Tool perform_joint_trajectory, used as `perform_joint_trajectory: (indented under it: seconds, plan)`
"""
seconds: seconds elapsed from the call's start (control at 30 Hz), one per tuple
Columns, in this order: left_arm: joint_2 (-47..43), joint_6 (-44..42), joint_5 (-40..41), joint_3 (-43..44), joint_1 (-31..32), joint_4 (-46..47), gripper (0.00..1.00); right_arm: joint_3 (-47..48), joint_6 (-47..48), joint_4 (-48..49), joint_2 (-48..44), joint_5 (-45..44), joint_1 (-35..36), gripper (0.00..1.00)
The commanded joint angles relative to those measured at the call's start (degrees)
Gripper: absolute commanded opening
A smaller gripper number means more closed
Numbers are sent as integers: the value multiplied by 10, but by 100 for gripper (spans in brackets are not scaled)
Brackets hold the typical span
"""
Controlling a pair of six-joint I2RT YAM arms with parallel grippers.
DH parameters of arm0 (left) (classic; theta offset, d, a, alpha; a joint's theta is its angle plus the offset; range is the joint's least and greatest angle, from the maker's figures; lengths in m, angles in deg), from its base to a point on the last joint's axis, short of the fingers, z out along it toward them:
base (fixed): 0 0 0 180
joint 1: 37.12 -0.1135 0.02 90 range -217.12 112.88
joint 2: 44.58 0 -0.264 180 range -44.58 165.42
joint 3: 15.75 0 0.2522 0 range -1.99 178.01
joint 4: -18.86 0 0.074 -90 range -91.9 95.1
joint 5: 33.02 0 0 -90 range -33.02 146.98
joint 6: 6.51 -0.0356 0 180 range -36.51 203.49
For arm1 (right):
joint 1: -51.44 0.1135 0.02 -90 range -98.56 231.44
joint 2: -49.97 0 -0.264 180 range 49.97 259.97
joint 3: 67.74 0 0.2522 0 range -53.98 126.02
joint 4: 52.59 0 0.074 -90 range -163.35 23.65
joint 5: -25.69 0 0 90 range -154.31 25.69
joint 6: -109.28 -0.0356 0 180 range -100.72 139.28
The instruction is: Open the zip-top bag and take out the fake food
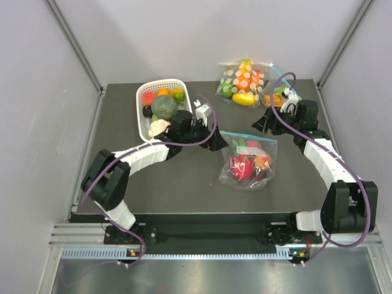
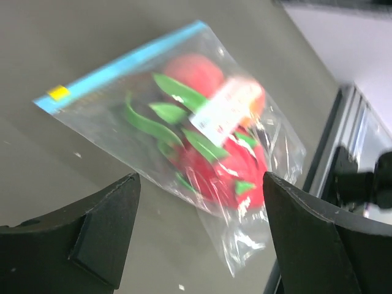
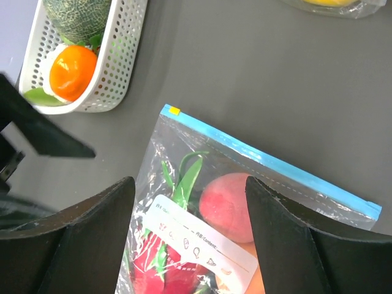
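The zip-top bag lies flat on the dark table, right of centre, its teal-blue zip strip on the far edge and looking closed. Inside are the fake food pieces: a pink-red dragon fruit with green leaves and a peach, under a white label. My left gripper is open and empty, just left of the bag's zip corner; its view shows the bag ahead. My right gripper is open and empty, above the bag's far edge.
A white basket with a green melon, cauliflower and oranges stands at the back left, also in the right wrist view. A polka-dot bag and a small bag of orange pieces lie at the back right.
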Motion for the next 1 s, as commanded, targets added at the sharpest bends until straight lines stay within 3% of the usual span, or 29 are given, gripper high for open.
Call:
perform_joint_trajectory:
  seconds: [0.0, 0.2, 0.4, 0.6, 0.7, 0.73, 0.83, 0.97]
  plan:
    - [52, 66, 31, 33, -8, 73, 85, -1, 3, 35, -23, 21, -5, 73]
    - [128, 117, 50, 74, -21, 93, 85, -6, 3, 38, -38, 24, -5, 73]
    - [147, 126, 87, 88, -23, 63, 84, -6, 2, 37, -42, 27, -5, 73]
    - [174, 175, 47, 65, -29, 160, 81, -10, -1, 45, -33, 35, -5, 73]
    - [202, 215, 10, 58, -29, 228, 69, -10, -1, 44, -37, 32, -5, 73]
    - [209, 224, -2, 55, -30, 243, 58, -10, 0, 42, -39, 32, -6, 73]
    - [231, 261, -31, 46, -34, 310, 39, -10, 2, 40, -45, 30, -5, 73]
    - [237, 281, -47, 41, -43, 340, 25, -10, 4, 39, -50, 28, -5, 73]
